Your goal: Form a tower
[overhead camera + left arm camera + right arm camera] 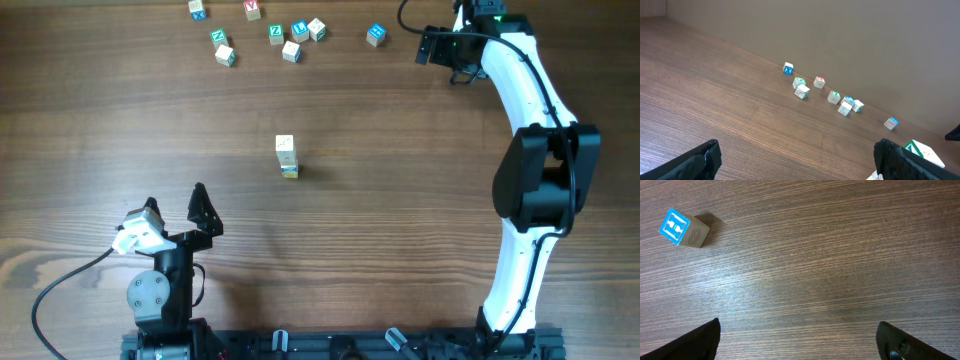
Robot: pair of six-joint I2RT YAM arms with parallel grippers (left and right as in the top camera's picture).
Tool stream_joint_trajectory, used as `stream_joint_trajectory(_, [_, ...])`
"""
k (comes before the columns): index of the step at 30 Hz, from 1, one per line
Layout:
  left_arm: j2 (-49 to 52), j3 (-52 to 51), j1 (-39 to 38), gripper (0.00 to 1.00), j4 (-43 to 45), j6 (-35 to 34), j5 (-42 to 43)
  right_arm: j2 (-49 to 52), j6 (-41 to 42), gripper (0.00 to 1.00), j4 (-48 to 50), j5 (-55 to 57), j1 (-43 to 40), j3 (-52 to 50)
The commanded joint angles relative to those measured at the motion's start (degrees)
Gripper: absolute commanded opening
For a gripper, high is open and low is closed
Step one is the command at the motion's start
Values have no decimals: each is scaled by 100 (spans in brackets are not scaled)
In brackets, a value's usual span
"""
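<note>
I have both claws wide open, and neither one holds anything. My left claw is held well above my side of the brown wooden table. My right claw hangs far off at the back, on the right.

The tower is a thin stack of small pale wooden cubes with a cream-white one on top. It stands alone in the middle of the table, well apart from both claws. More small wooden letter cubes lie loose along the back edge. A small wooden cube with a bright blue face lies near my right claw, so I think that is the next one to pick up.

The tower is what worries me. It is tall and thin, and from above I cannot tell how straight it stands. If I bring a new cube down a bit off the middle, or bump the side with a finger, the whole stack could tip and fall. If I let go too high, the cube could bounce off.

The grab could go wrong too. The blue cube sits turned at a slant, so the fingers might push it away and not close flat on it
</note>
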Motion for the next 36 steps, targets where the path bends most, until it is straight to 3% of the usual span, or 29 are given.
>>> stream_joint_trajectory(1, [-52, -15, -26, 100, -42, 4, -55, -103, 24, 100, 15, -9, 13, 33])
stream_joint_trajectory(14, [-52, -15, -26, 100, -42, 7, -55, -3460, 26, 100, -11, -9, 13, 33])
stream_joint_trajectory(17, [-52, -15, -26, 100, -42, 4, -55, -4094, -424, 100, -46, 540, 13, 33])
stream_joint_trajectory(22, [-52, -15, -26, 100, -42, 4, -55, -4562, -470, 100, -203, 748, 15, 33])
stream_joint_trajectory(25, [-52, -15, -26, 100, -42, 4, -55, -4581, -507, 100, -796, 754, 15, -72])
stream_joint_trajectory(29, [-52, -15, -26, 100, -42, 4, -55, -4599, -1137, 100, -442, -11, 13, -1010])
stream_joint_trajectory(32, [-52, -15, -26, 100, -42, 4, -55, -4677, -1759, 100, 846, -1274, 15, -2299])
stream_joint_trajectory(36, [-52, -15, -26, 100, -42, 4, -55, -4942, -1943, 100, 2264, -2129, 13, -3963])
